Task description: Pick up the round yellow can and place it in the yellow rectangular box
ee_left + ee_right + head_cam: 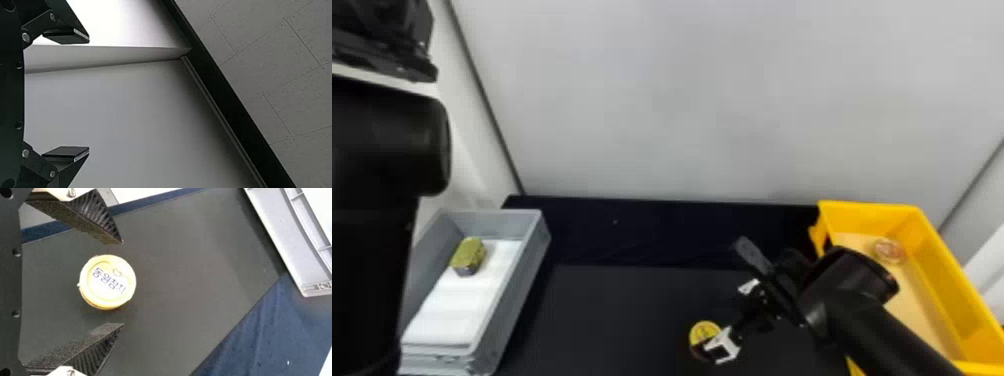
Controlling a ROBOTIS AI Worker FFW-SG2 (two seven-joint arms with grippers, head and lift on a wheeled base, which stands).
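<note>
At far left, we find the left gripper (89, 95) raised, its jaws wide apart and empty. Toward the right, the round yellow can (107, 282) sits on the dark table (622, 310), ungrasped, between the parted jaws of the right gripper (123, 283). We judge the approach nearly complete; grasp and placing in the yellow rectangular box (939, 272), far right, remain.
</note>
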